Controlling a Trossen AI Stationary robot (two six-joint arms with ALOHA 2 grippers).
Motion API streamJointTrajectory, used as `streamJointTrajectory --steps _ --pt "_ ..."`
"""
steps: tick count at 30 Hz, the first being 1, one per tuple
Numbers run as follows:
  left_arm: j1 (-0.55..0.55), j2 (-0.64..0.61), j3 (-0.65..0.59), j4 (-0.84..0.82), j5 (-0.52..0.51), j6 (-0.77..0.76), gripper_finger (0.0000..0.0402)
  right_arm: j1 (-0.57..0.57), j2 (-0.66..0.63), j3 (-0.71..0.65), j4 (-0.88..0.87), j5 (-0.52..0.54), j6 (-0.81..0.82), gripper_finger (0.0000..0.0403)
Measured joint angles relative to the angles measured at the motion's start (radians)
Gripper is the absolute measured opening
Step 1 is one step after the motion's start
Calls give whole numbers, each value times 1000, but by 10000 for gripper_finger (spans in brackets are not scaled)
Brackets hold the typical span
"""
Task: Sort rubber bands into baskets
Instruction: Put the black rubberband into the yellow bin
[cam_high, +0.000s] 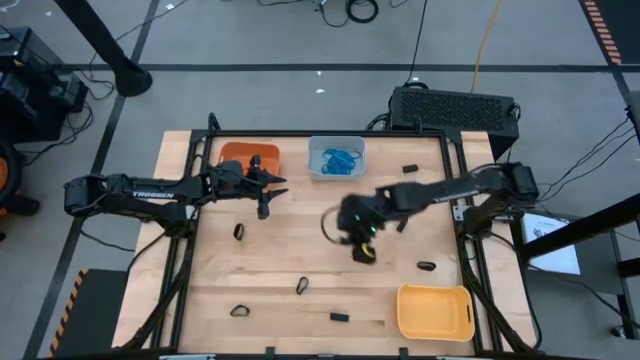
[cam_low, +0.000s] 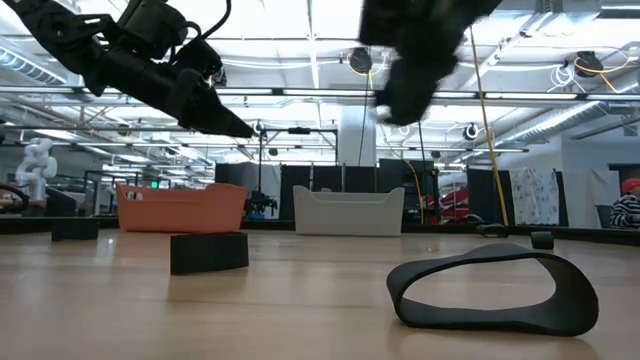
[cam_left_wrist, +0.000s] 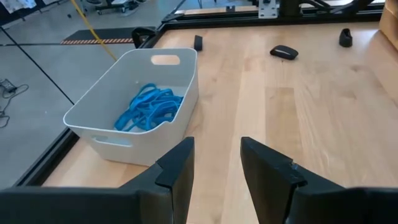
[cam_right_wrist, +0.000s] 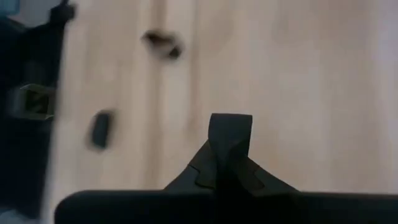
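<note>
A black rubber band (cam_low: 495, 290) lies nearest on the table, my right gripper (cam_high: 362, 250) at mid-table is pinched on another black loop (cam_right_wrist: 230, 134), and my left gripper (cam_high: 272, 190) hovers spread beside the orange basket (cam_high: 240, 153).

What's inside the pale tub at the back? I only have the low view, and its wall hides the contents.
Observer: A heap of blue rubber bands lies in the pale blue-grey basket.
Operator: Is there a third basket?
Observer: Yes, a yellow basket on the right arm's side, at the table edge opposite the pale one.
Operator: Is the left gripper open?
Observer: Yes, the left gripper has its fingers apart with nothing between them.
</note>
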Motion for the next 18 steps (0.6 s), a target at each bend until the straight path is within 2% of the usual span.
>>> streamJointTrajectory --steps 8,12,15,18 --pt "0 0 0 29 0 32 138 245 -45 -10 -213 -51 485 0" --pt "0 0 0 102 0 35 138 387 -44 -33 -237 -97 746 0" --pt "0 0 1 167 0 35 138 479 -44 -38 -264 -149 856 0" --pt "0 0 2 208 8 36 138 548 -44 -38 -331 -149 928 0"
